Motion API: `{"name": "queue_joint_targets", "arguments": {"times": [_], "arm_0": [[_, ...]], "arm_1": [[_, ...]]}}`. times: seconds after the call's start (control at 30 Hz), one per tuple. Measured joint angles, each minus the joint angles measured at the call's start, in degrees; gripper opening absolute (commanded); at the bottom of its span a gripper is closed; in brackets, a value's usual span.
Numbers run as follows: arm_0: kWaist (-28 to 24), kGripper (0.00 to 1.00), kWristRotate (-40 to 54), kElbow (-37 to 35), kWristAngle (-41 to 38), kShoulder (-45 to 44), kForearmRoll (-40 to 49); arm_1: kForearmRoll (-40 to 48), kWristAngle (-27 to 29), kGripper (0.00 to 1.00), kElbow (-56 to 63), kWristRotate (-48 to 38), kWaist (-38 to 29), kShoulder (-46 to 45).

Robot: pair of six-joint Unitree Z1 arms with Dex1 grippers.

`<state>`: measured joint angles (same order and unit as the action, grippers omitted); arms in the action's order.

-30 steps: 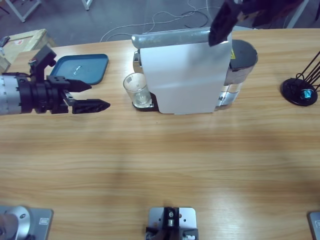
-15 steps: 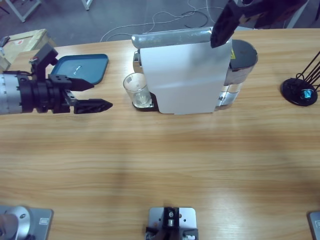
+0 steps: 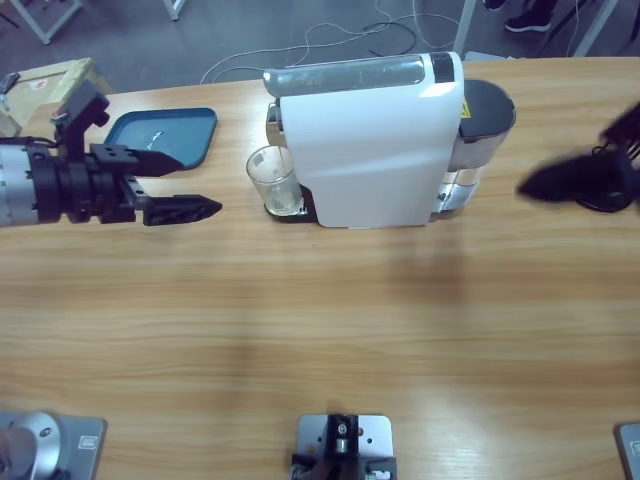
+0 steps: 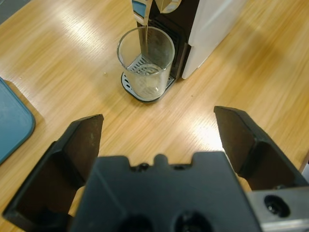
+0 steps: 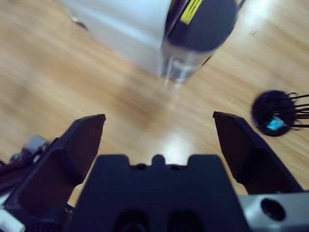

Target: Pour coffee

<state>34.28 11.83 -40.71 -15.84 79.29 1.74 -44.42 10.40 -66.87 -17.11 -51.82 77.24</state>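
Note:
A clear glass (image 4: 146,63) stands on the drip tray under the spout of the white coffee machine (image 3: 370,140). A thin stream runs from the spout into it, and a shallow layer of pale coffee (image 4: 145,86) lies at its bottom. My left gripper (image 3: 200,188) hovers open and empty, a short way left of the glass (image 3: 272,180) and pointing at it. My right gripper (image 5: 159,120) is open and empty, above the table near the machine's dark tank end (image 5: 198,24). In the high view it shows as a blurred dark shape (image 3: 550,182).
A blue tray (image 3: 160,135) lies at the back left, behind the left gripper. A black round-based stand (image 3: 600,185) sits at the far right beside the right arm. A wooden box (image 3: 45,85) is at the far left corner.
The right arm has swung from above the back of the machine down to the right side of the table. The left gripper has barely shifted.

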Motion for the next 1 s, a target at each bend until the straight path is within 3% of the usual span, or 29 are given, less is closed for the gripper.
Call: {"name": "queue_joint_targets", "arguments": {"times": [0.13, 0.37, 1.0], "arm_0": [[0.13, 0.996, 0.05, 0.17, 0.00, 0.00, 0.00], [1.14, 0.997, 0.05, 0.45, 0.00, -0.01, 0.03], [1.34, 0.996, 0.06, 1.25, 0.22, -0.49, 0.12]], "arm_1": [[9.36, -1.06, 1.000, 11.76, 0.00, -1.12, -6.64], [18.32, -1.73, 1.000, 15.81, 0.00, -1.27, -9.32], [16.33, -1.74, 1.000, 15.84, 0.07, -1.29, -9.32]]}}
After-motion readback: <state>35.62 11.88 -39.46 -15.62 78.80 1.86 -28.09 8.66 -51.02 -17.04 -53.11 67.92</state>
